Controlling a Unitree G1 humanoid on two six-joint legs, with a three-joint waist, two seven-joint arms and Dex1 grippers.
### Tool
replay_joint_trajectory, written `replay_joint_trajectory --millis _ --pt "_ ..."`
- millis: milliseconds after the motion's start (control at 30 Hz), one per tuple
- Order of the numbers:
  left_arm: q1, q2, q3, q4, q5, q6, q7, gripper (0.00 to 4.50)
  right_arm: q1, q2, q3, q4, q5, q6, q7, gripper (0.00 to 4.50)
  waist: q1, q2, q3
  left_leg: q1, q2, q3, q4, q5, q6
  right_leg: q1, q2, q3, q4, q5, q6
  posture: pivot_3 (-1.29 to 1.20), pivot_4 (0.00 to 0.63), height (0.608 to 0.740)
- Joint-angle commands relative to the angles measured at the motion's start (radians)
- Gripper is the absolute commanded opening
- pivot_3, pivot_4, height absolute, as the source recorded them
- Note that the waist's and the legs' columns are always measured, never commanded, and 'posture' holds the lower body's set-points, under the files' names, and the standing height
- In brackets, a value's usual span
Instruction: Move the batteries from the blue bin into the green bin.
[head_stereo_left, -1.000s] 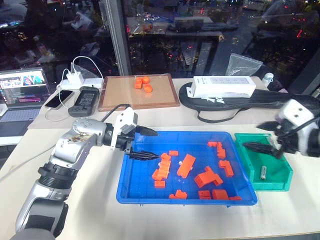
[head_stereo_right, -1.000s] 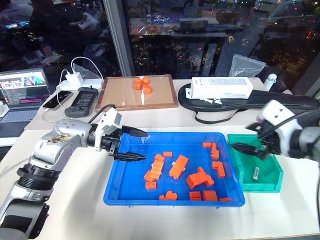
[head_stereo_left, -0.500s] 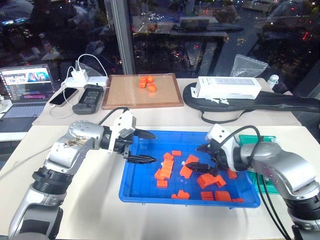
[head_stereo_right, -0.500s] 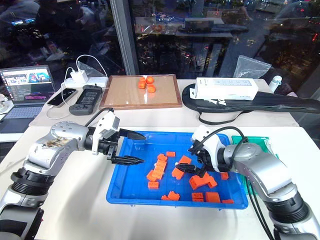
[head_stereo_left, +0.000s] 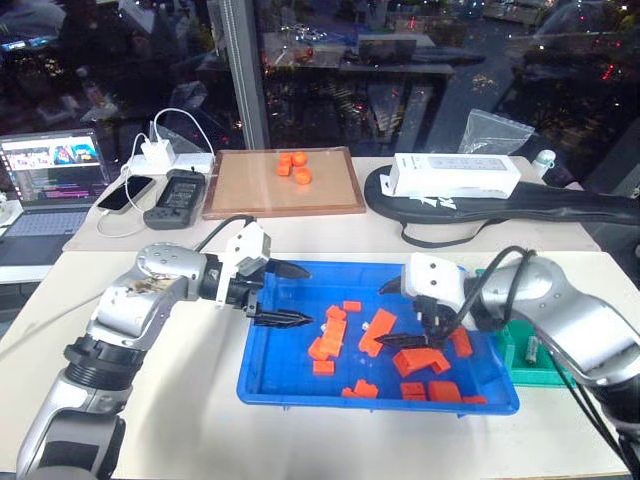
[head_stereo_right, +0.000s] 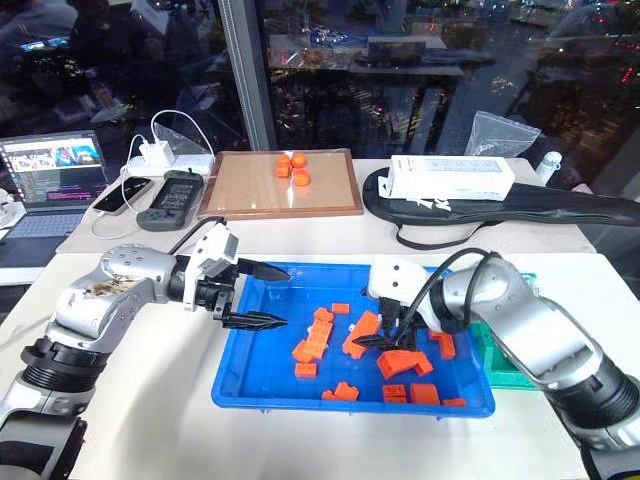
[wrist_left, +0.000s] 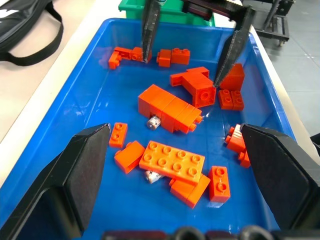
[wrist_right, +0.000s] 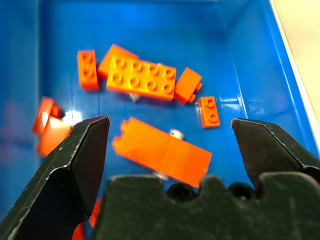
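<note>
So the right gripper (head_stereo_left: 400, 313) has swung off the green bin (head_stereo_left: 537, 365) and now hangs spread wide and empty over the middle of the blue bin (head_stereo_left: 290, 375). Looks like it's lining up another pick. One battery (wrist_left: 153, 121) pokes out beside the long orange brick (wrist_left: 170, 108) there. The left gripper (head_stereo_left: 288, 293) hasn't budged from the blue bin's far-left corner, also wide and empty.

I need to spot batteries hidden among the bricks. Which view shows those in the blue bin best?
The left wrist view: silvery battery ends poke out from under orange bricks. The right wrist view shows smaller glimpses; the eye views, mere pale specks.
</note>
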Motion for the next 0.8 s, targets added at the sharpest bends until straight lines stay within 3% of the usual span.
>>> replay_joint_trajectory --millis 33,167,500,600,800 --pt "0.002 0.024 0.037 -0.029 -0.001 -0.012 0.009 4.5 -0.091 0.076 0.053 0.176 -0.068 -0.213 0.156 4.47 -0.004 0.0 0.0 0.0 0.0 0.0 0.0 0.0 0.0 0.0 0.001 0.0 0.0 0.0 -0.001 0.0 0.15 0.74" --pt "0.038 0.048 0.066 -0.074 -0.012 0.01 0.036 4.5 -0.138 0.139 0.111 0.336 -0.161 -0.381 0.243 4.47 -0.002 0.0 0.0 0.0 0.0 -0.001 -0.001 0.0 0.0 -0.001 0.001 0.0 0.002 -0.001 -0.002 0.0 0.15 0.74" --pt "0.105 0.096 0.122 -0.17 -0.052 0.077 0.09 4.5 -0.177 0.269 0.138 0.515 -0.284 -0.511 0.28 4.47 0.003 0.0 0.0 0.001 0.001 0.0 0.0 0.0 0.0 0.0 0.0 0.0 0.004 -0.001 -0.003 0.0 0.15 0.74" --pt "0.113 0.103 0.127 -0.181 -0.06 0.084 0.097 4.5 -0.182 0.288 0.132 0.534 -0.295 -0.511 0.291 3.81 0.002 0.0 0.0 0.001 0.001 0.0 0.0 0.0 0.0 0.0 0.0 0.0 0.005 -0.001 -0.003 0.0 0.15 0.74" --pt "0.112 0.104 0.127 -0.178 -0.058 0.082 0.097 4.5 -0.178 0.287 0.102 0.492 -0.263 -0.447 0.338 1.76 0.002 0.0 0.0 0.001 0.001 0.0 0.0 0.0 0.0 0.0 0.0 0.0 0.005 -0.001 -0.003 0.0 0.15 0.74"
